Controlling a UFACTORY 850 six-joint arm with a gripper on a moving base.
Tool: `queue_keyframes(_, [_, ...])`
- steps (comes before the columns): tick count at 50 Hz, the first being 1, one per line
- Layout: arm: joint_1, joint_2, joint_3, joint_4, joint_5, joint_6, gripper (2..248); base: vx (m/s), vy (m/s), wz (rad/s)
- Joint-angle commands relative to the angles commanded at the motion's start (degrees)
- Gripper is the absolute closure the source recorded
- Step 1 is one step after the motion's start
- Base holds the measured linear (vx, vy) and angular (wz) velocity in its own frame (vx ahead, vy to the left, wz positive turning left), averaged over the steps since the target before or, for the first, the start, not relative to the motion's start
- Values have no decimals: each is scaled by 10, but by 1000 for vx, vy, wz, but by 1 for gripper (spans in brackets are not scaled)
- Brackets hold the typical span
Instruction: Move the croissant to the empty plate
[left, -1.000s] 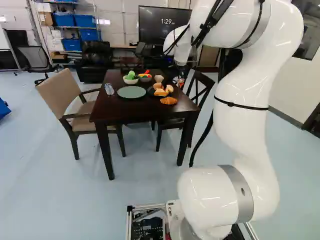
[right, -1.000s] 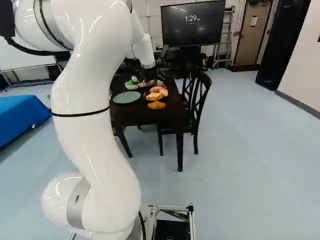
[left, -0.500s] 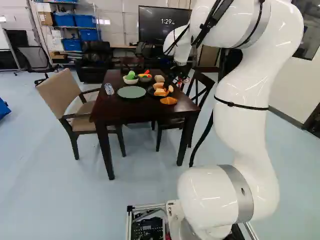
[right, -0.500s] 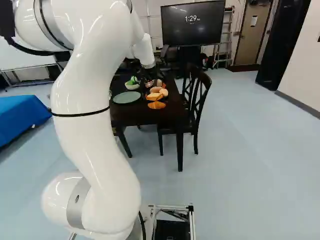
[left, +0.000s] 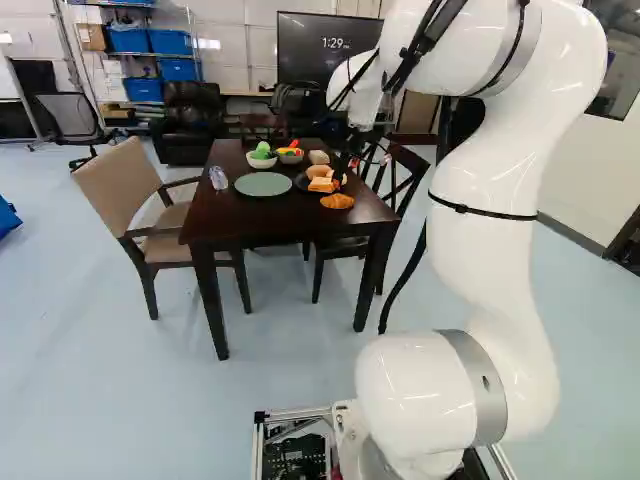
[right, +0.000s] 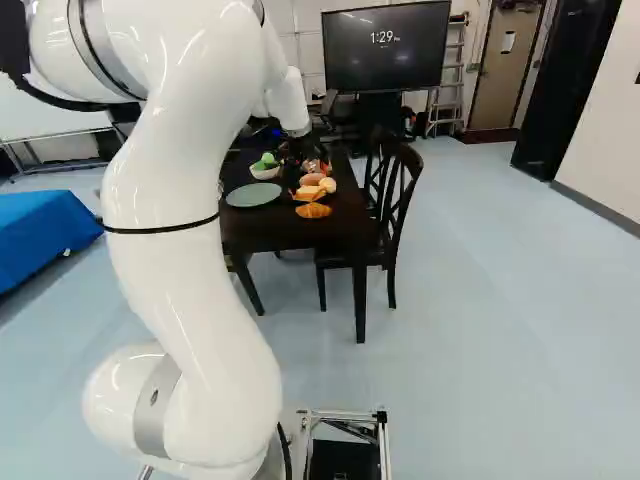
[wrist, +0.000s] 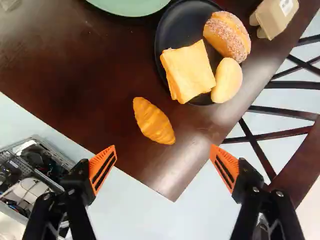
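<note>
The black two-fingered gripper (wrist: 163, 148) with orange pads, spread open, has moved nearer the golden, tapered croissant (wrist: 154, 122), likely setting up the grasp

The large black screen (left: 305, 65) beyond the tabletop (wrist: 55, 65) reads "1:29" in pale digits, legible in both base views; the small characters just after them are too tiny to make out. A white label (wrist: 286, 6) with dark marks sits on the beige box (wrist: 274, 21) in the wrist view, and a pale sheet (right: 508, 41) hangs on the door (right: 497, 88) in the right base view, both illegible.
</note>
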Motion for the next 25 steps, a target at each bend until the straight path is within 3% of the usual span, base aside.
queue_keyframes(25, [0, 0, 0, 0, -8, -150, 3, 0, 0, 0])
